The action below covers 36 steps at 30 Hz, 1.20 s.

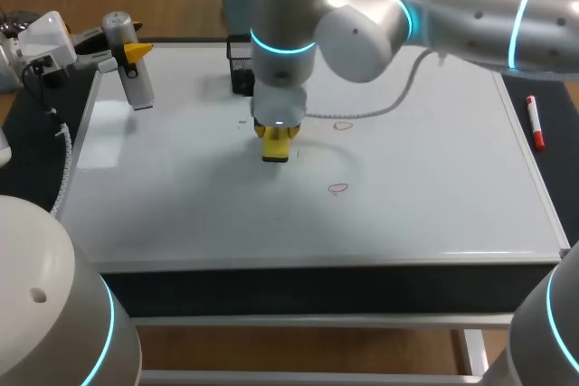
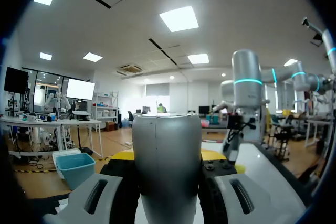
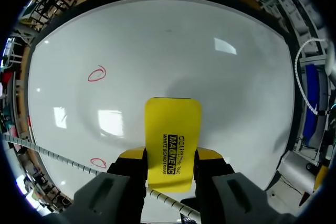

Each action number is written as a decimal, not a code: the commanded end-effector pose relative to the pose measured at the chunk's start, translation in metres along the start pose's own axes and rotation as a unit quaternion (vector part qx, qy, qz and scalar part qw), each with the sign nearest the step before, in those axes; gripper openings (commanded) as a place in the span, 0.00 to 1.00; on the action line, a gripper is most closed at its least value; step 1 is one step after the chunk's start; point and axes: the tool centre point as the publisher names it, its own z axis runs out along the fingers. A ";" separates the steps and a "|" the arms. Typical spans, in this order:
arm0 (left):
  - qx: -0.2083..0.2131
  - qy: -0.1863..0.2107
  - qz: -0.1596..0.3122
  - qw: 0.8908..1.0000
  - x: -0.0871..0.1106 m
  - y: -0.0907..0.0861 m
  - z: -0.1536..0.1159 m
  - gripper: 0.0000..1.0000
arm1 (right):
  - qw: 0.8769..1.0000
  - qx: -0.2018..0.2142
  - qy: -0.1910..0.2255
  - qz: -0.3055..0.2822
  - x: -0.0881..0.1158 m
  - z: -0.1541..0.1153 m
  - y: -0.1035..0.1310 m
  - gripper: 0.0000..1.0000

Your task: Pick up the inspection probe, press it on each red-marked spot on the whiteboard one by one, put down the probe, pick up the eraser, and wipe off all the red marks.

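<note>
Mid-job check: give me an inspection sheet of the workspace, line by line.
Surface: whiteboard; far red mark and near red mark, both unwiped.
Job's things: eraser over the board, apart from both marks; inspection probe at the far left corner.
Clutter: red marker off the board's right edge; black holder at the far edge.
Grippers: right gripper jaws shut on eraser; left gripper jaws shut on probe.
Cables: white cable across the board's far part; spiral cable beside its left edge.
Surroundings: light blue bin behind the board's far edge.

Yellow eraser [image 3: 173, 129] in R gripper [image 3: 170, 157], over whiteboard [image 1: 434, 187] w/ 2 red marks [image 1: 337, 189].
</note>
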 end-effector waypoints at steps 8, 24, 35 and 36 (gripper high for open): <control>0.000 0.000 0.000 1.000 0.000 -0.001 0.001 0.00 | 1.000 -0.010 0.001 -0.008 -0.002 0.018 0.000 0.00; 0.000 0.000 0.000 1.000 0.000 -0.001 0.001 0.00 | 0.999 -0.025 0.017 -0.018 0.000 0.031 0.004 0.00; 0.000 0.000 0.000 1.000 0.000 -0.001 0.001 0.00 | 0.999 -0.025 0.029 -0.005 0.018 0.037 -0.005 0.00; 0.000 0.000 0.000 1.000 0.000 -0.001 0.001 0.00 | 0.999 -0.024 0.030 -0.002 0.021 0.037 -0.007 0.00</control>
